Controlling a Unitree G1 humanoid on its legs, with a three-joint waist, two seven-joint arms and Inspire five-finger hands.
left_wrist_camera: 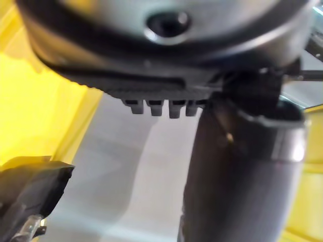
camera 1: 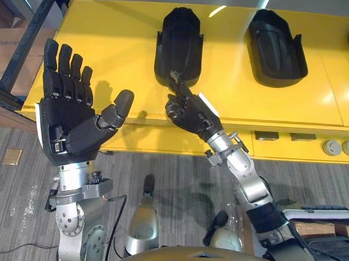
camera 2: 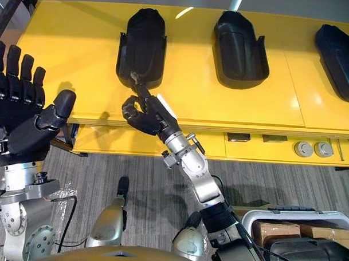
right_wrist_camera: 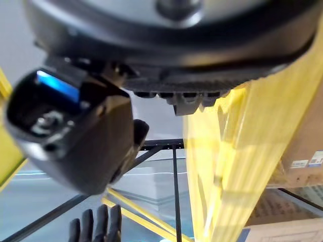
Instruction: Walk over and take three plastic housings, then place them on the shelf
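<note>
Right hand (camera 1: 189, 115) was open in the air, clear of the nearest plastic housing (camera 1: 179, 42) on the yellow table (camera 1: 108, 54) (no grip); left hand (camera 1: 66, 121) was spread open. The step called for a secure rim hold before lifting.

Glossy yellow bench top (camera 2: 80, 53) w/ panel seams on its right part. Three black plastic housings lie on it in a row, open side up, well apart: left housing (camera 2: 142, 46), middle housing (camera 2: 239, 48), right housing (camera 2: 340, 53) – this last one cut off at the frame edge. Below the front lip, a lower yellow panel (camera 2: 265, 146) w/ two dark slots and, at right, two round grey knobs (camera 2: 303, 149).
</note>
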